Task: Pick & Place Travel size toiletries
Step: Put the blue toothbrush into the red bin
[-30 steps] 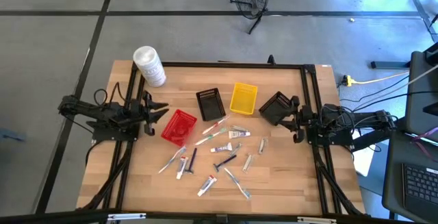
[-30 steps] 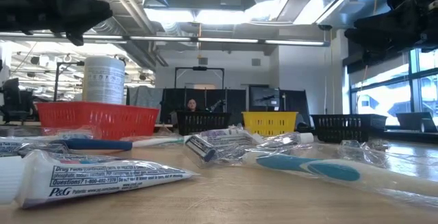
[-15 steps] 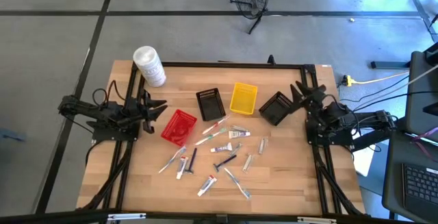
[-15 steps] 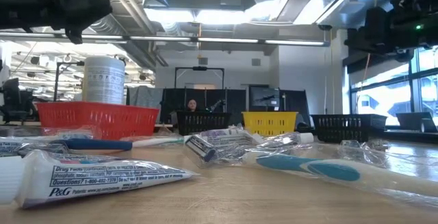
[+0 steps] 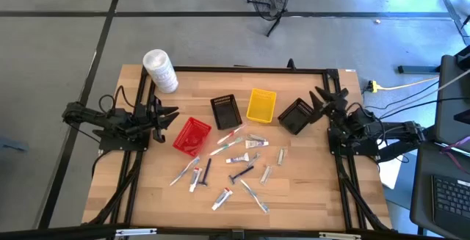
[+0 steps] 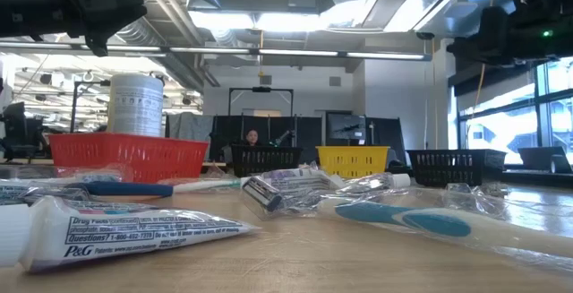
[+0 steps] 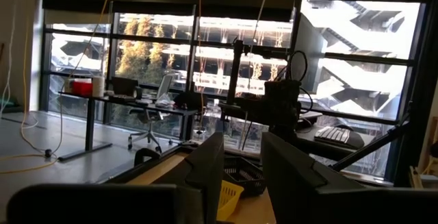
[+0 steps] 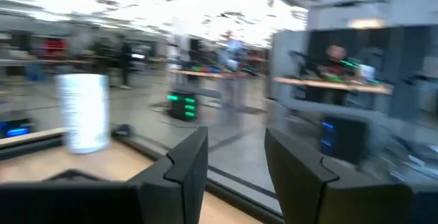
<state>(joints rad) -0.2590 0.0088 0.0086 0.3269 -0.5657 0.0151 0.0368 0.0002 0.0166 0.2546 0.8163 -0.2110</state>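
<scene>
The toiletries (image 5: 231,161) lie scattered on the middle of the wooden table: small white tubes, thin sticks, silvery sachets and a black razor. In the low view a white toothpaste tube (image 6: 134,228) and a wrapped toothbrush (image 6: 403,218) lie nearest. My left gripper (image 5: 170,114) hovers open above the table's left side, beside the red basket (image 5: 192,135), with its fingers (image 7: 212,172) apart. My right gripper (image 5: 327,95) hovers open near the far right, just right of a black basket (image 5: 296,115); its fingers (image 8: 185,166) are parted. Neither gripper touches anything.
A second black basket (image 5: 225,110) and a yellow basket (image 5: 261,105) stand in a row beyond the toiletries. A large white tub (image 5: 160,70) stands at the far left corner. Bare wood lies along the near edge and in front of each arm.
My right gripper has swung away from the black basket toward the table's far edge and turned, so that it now points slantwise toward the far left instead of straight left. The toiletries and baskets have not moved.
</scene>
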